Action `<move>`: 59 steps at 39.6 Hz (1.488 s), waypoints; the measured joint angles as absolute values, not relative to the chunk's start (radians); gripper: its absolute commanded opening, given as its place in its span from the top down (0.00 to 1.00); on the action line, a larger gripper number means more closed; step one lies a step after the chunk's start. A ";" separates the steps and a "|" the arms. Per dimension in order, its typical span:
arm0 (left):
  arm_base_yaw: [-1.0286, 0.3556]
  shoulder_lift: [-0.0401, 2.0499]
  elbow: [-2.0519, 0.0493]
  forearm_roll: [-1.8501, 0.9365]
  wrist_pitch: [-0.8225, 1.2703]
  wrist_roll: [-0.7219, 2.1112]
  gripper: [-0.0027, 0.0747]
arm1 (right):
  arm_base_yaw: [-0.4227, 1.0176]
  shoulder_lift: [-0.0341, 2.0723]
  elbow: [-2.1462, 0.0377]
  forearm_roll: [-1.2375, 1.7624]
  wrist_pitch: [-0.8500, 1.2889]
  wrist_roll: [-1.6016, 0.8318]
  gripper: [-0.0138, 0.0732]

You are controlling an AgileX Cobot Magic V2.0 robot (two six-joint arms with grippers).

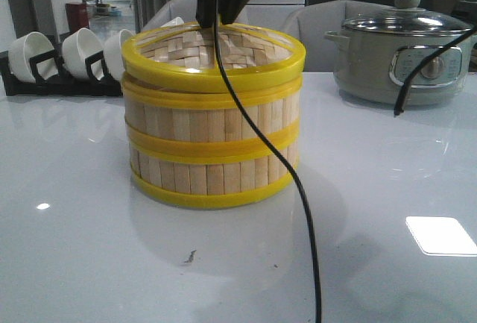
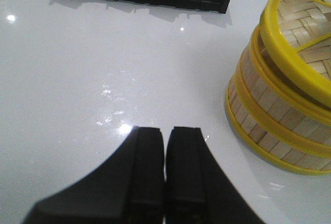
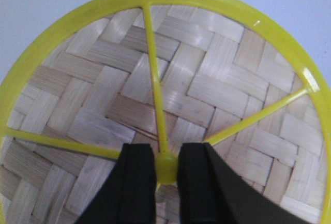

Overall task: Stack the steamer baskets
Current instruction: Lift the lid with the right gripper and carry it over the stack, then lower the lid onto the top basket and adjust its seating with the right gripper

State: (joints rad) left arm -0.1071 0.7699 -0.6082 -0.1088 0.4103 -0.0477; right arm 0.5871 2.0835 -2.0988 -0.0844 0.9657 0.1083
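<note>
The right gripper point(image 3: 166, 169) has its two black fingers point(image 3: 137, 182) pinched on the small yellow hub at the centre of the woven bamboo lid point(image 3: 196, 94), where the lid's yellow spokes meet. In the front view this gripper point(image 1: 216, 16) comes down from above onto the top of the stack. The lid point(image 1: 216, 53) sits tilted on the two steamer baskets point(image 1: 212, 140), its left edge lifted above the upper basket's yellow rim and its right edge low against it. The two baskets stand one on the other, aligned, on the white table point(image 1: 82, 211).

The left gripper point(image 2: 165, 175) is apart from the stack, off to its left, its jaws drawn nearly together with only a thin slit between them and nothing held. It hangs over bare table.

Behind the stack to the left, white bowls point(image 1: 30, 53) stand in a black rack point(image 1: 45, 84). Behind it to the right sits a grey electric pot point(image 1: 399, 58) with a glass lid. A black cable point(image 1: 302, 189) hangs across the front of the stack.
</note>
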 measured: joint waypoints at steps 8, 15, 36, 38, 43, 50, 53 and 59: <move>-0.107 0.770 -0.608 -0.109 0.410 -0.048 0.84 | 0.591 2.094 -2.099 -0.082 0.968 0.108 0.81; -0.107 0.770 -0.608 -0.109 0.410 -0.048 0.84 | 0.601 2.096 -2.099 -0.078 0.979 0.108 0.81; -0.107 0.770 -0.608 -0.109 0.410 -0.048 0.84 | 0.607 2.111 -2.100 -0.076 0.978 0.108 0.81; -0.107 0.770 -0.608 -0.109 0.410 -0.048 0.84 | 0.607 2.111 -2.101 -0.076 0.978 0.108 0.81; -0.107 0.770 -0.608 -0.109 0.410 -0.048 0.84 | 0.607 2.113 -2.103 -0.076 0.974 0.108 0.81; -0.107 0.770 -0.608 -0.109 0.410 -0.048 0.84 | 0.607 2.113 -2.103 -0.076 0.972 0.108 0.80; -0.107 0.770 -0.608 -0.109 0.410 -0.048 0.84 | 0.607 2.113 -2.103 -0.076 0.972 0.108 0.76; -0.107 0.770 -0.608 -0.109 0.410 -0.048 0.84 | 0.607 2.113 -2.103 -0.076 0.972 0.108 0.58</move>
State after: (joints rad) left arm -0.1071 0.7699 -0.6082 -0.1088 0.4103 -0.0477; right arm 0.6074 2.1126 -2.1026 -0.0759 0.9721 0.1076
